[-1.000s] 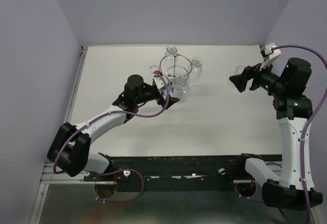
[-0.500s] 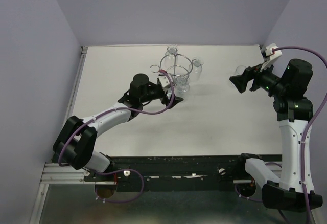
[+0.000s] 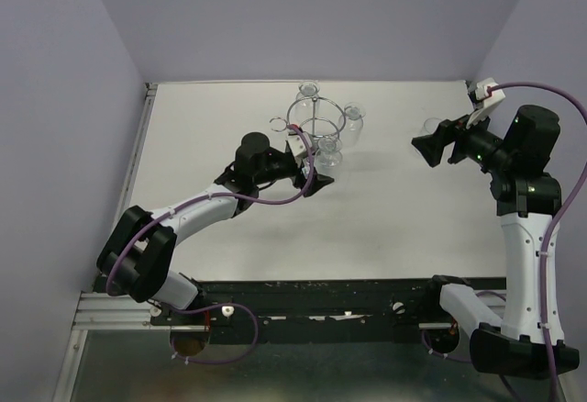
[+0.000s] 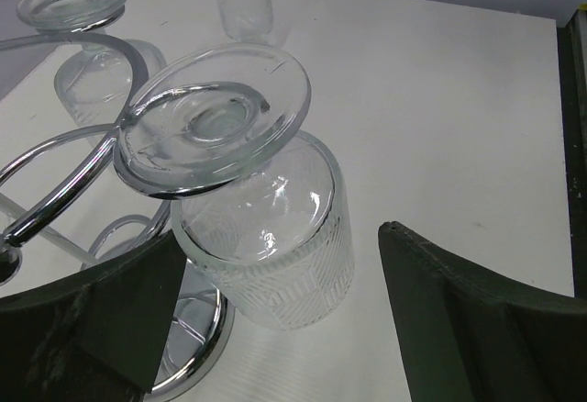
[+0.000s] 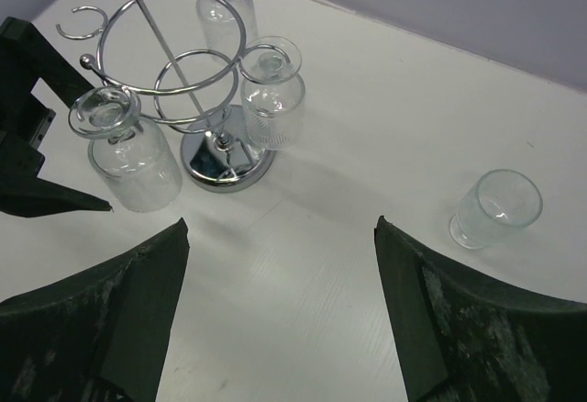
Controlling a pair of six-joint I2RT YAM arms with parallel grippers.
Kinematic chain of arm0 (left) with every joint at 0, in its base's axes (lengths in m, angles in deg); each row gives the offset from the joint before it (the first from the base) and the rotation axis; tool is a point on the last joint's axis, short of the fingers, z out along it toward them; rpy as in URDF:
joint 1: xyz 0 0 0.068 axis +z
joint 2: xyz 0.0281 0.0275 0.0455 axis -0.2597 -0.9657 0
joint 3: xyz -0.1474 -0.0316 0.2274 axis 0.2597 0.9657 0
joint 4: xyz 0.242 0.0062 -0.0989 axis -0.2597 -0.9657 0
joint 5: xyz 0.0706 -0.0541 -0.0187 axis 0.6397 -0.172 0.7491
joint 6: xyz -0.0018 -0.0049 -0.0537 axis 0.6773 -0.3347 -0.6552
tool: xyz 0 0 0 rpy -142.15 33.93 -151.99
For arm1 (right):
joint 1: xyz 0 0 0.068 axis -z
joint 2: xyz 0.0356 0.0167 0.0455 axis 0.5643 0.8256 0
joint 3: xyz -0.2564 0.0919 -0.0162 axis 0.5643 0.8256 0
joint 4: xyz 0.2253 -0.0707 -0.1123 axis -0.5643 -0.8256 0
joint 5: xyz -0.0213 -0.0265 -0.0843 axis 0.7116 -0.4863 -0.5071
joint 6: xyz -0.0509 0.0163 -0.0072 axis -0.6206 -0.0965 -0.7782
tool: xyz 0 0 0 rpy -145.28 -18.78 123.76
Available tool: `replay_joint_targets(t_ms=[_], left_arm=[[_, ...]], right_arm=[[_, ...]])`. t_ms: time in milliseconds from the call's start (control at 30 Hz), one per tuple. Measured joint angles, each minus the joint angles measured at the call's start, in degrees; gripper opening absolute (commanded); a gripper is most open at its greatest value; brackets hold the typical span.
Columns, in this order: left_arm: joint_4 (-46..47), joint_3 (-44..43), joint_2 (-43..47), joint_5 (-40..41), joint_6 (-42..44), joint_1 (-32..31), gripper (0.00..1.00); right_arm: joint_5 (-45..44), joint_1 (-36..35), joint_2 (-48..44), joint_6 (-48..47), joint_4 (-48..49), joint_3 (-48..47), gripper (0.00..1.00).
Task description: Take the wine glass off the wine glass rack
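— Step in hand?
— Judged as the approach for the grasp. Left gripper (image 4: pixel 280 237) spread wide and empty, one finger on each side of the bowl of the wine glass (image 4: pixel 248 200). No contact visible.

— Location of the glass?
— Hanging upside down on the wine glass rack (image 5: pixel 229 168), on the side nearest the left arm. Foot seated flat on top of a chrome loop (image 4: pixel 55 159), bowl below it, just beside the disc base.

— Right side?
— Right gripper (image 5: pixel 280 228) likewise spread and empty, well apart from the rack. Not needed for this grasp, by the look of it.

— Requirements for the next move?
— Probably: advance until the bowl sits squarely between the pads, close gently, raise slightly to unseat the foot, then draw outward through the gap in the loop. Direction of that gap hard to tell here. Likely hazards: slick glass, and a light rack prone to dragging or tipping.
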Motion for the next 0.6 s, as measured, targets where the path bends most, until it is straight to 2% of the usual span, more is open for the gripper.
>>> replay_joint_targets(t_ms=[600], left_arm=[[5.4, 0.0, -2.1, 3.6, -2.6, -2.3, 0.98]], right_arm=[[0.0, 0.0, 0.9, -0.7, -2.1, -0.3, 0.9]])
